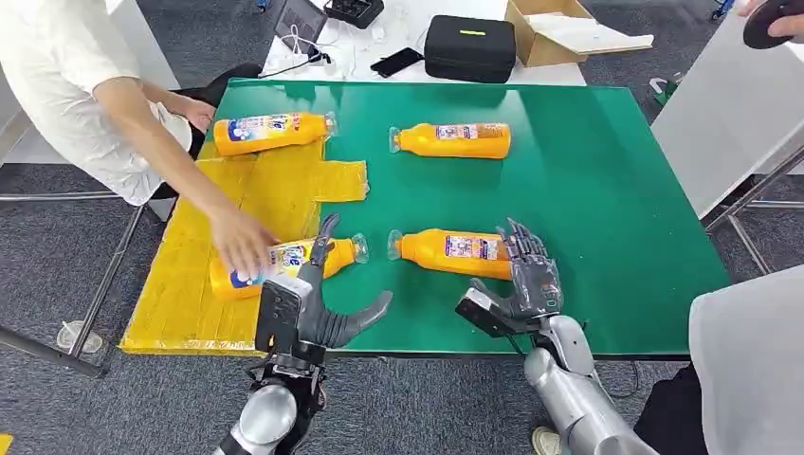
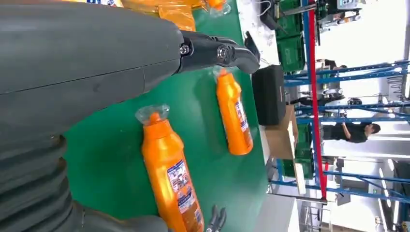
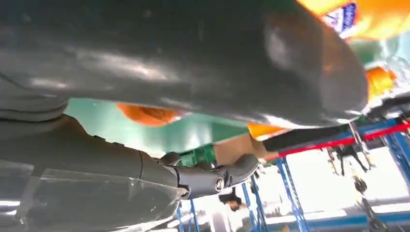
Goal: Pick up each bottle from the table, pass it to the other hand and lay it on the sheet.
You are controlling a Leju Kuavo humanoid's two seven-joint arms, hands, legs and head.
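- Bottles, four orange ones, all lying flat: near bottle (image 1: 453,251) on the bare green worktop (image 1: 607,190), far bottle (image 1: 453,139) behind it, two more on the yellow sheet (image 1: 275,190) – sheet bottle (image 1: 284,263) close to the robot, back bottle (image 1: 272,132) at the sheet's far end.
- Right hand (image 1: 526,275) sits over the base end of the near bottle, fingers spread, not touching yet; no grip closed yet.
- Left hand (image 1: 318,303) open, holding nothing, fingers apart, fingertip reaching up beside the sheet bottle's neck.
- Person's hand (image 1: 242,242) rests on the sheet bottle.
- Handling guess: rigid plastic, looks full so fairly heavy, glossy label likely slippery, round body may roll.
- Best hold looks like the mid-body around the label, leaving the neck end free for the handover.
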